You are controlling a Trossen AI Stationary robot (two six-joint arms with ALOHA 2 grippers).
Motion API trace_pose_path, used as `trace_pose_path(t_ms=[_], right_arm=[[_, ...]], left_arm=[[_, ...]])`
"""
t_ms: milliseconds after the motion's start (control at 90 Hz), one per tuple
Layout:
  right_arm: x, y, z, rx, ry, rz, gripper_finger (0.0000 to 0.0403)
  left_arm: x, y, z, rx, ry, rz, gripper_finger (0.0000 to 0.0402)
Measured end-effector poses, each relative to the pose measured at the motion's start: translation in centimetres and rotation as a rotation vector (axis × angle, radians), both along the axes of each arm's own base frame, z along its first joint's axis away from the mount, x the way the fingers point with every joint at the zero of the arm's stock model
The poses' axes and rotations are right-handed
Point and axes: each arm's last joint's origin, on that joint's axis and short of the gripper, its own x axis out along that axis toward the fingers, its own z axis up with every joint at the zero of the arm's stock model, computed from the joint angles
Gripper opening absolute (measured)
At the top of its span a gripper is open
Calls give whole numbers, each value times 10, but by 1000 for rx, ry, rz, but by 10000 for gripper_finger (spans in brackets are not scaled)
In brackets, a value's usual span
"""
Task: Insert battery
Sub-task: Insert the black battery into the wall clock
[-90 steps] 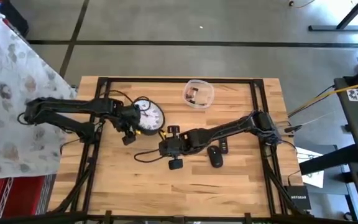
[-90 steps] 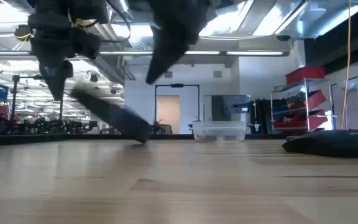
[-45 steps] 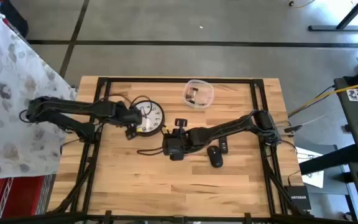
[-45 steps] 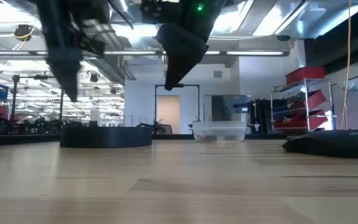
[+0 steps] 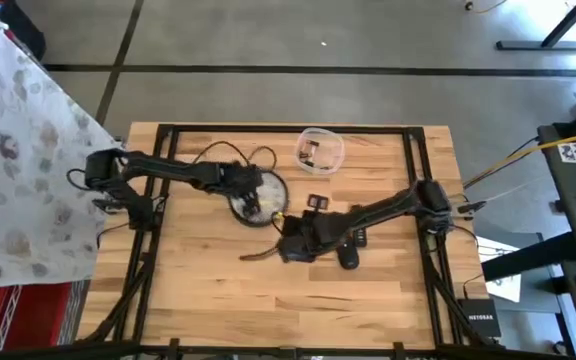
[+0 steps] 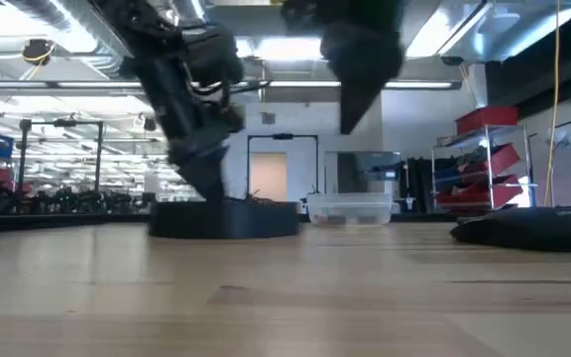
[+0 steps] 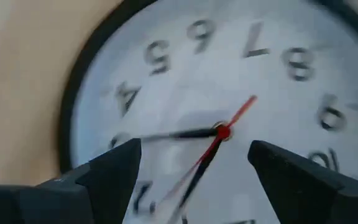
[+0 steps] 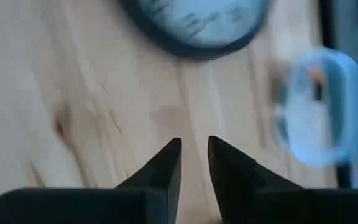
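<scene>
The wooden table (image 5: 218,290) carries everything, and the wall clock (image 5: 258,197) serves as the landmark near its middle. The clock lies flat, face up, with a black rim and white dial. The left arm (image 5: 168,172) reaches across the table from the left side to the clock. The left gripper (image 7: 194,168) hangs directly above the dial, fingers spread wide with nothing between them, straddling the black hands and the red second hand. In the low view that arm comes down onto the clock (image 6: 224,218).

The right arm (image 5: 378,212) stretches from the right side of the table toward the clock. The right gripper (image 8: 194,163) sits beside the clock's near edge, its fingers (image 8: 166,165) drawn to a narrow gap and holding nothing, with bare wood below.

A clear plastic container (image 5: 319,149) stands beyond the clock, toward the far edge of the table, with small dark items inside that may be batteries; what they are cannot be told. 2 small black objects (image 5: 351,249) lie under the right arm, well apart from the clock.
</scene>
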Motion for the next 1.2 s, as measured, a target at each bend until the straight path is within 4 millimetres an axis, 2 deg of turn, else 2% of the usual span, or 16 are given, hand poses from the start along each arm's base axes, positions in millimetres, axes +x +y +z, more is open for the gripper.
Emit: trace_pose_path(t_ms=[67,167,267,389,489,622,667,811,856,933,1078,1200], right_arm=[[-9,9,4,-54,-6,-11,65],[-17,22,8,-106,-33,7,65],[-23,30,4,-157,-18,42,65],[-36,24,5,-171,-16,45,65],[-54,14,9,-128,-62,33,65],[-79,1,11,-17,-215,51,65],[-86,-1,10,69,-277,88,65],[-87,12,-11,563,-480,370,65],[-85,18,-19,706,-520,419,65],[-81,31,-34,901,-493,427,65],[-76,65,-60,985,-372,411,64],[-55,93,-73,987,-346,424,49]], left_arm=[[9,-15,7,-40,-72,-96,297],[11,-33,26,27,-98,-160,297],[2,-44,53,74,-146,-167,297],[-25,-49,81,65,-163,-160,297],[-58,-43,108,71,-230,-103,297],[-109,-36,122,23,-356,-16,297],[-125,-36,124,0,-412,4,297],[-167,-41,110,-110,-525,34,297],[-174,-44,102,-164,-554,32,297],[-178,-52,87,-273,-601,0,297],[-175,-69,52,-383,-579,-86,297],[-171,-76,38,-334,-544,-72,297]])
